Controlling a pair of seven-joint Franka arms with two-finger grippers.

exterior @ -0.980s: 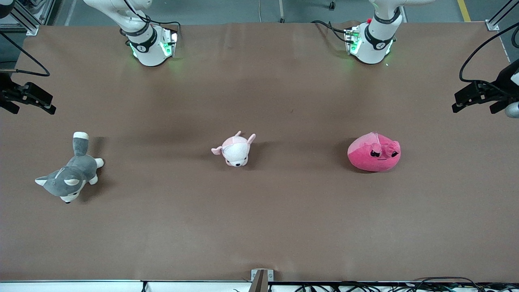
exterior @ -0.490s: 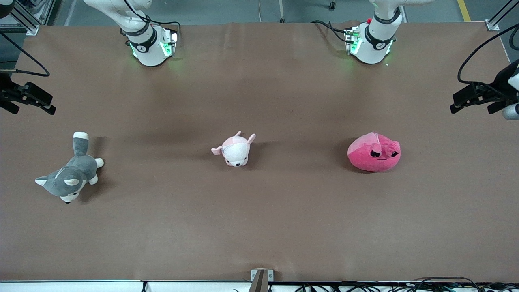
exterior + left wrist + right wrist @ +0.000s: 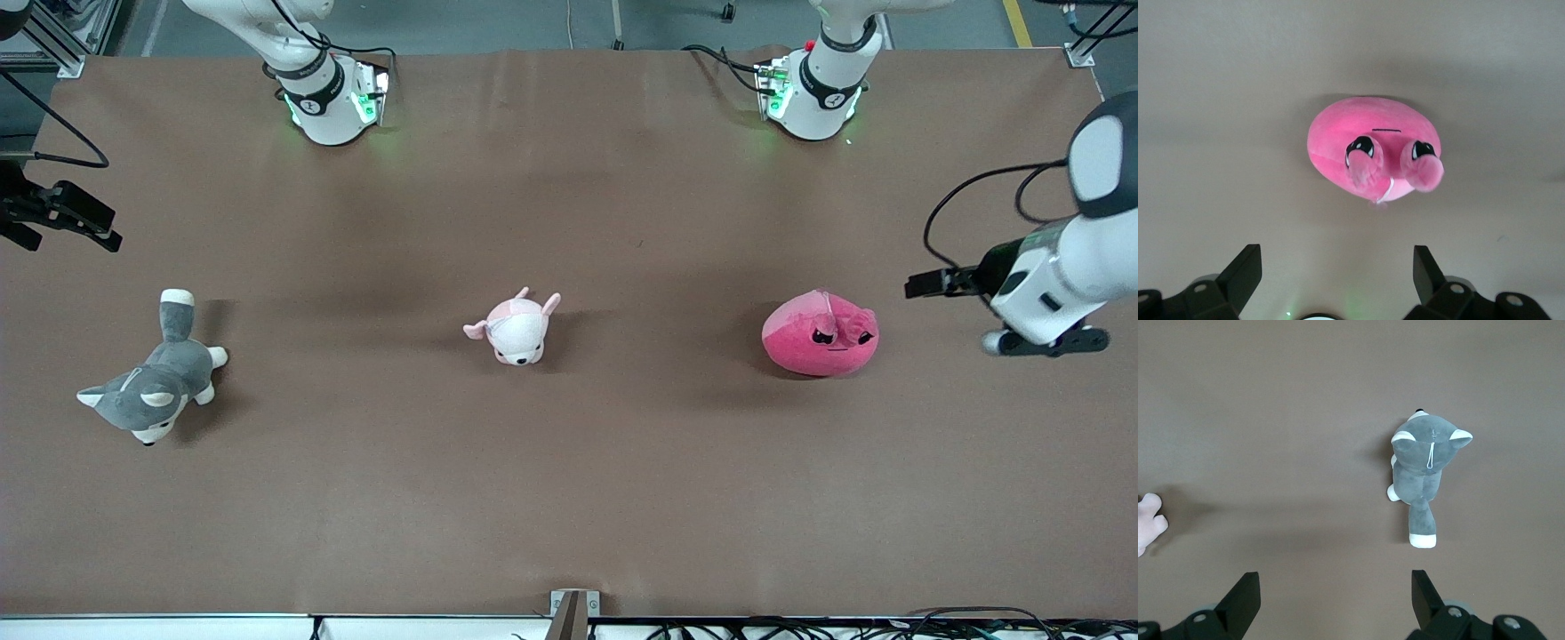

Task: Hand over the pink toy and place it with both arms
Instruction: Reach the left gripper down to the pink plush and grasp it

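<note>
On the brown desk [image 3: 622, 462] the pink toy [image 3: 820, 334] lies untouched at my left arm's end. I should bring my left gripper [image 3: 1337, 270], fingers spread wide, squarely over the toy and straddle its roundest part. My right gripper [image 3: 1335, 590], also spread, waits over the husky plush [image 3: 1426, 475].

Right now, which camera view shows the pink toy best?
The left wrist view: the pink toy fills the middle, eyes and ear nubs clear. The front view shows it small but whole. The right wrist view misses it.
</note>
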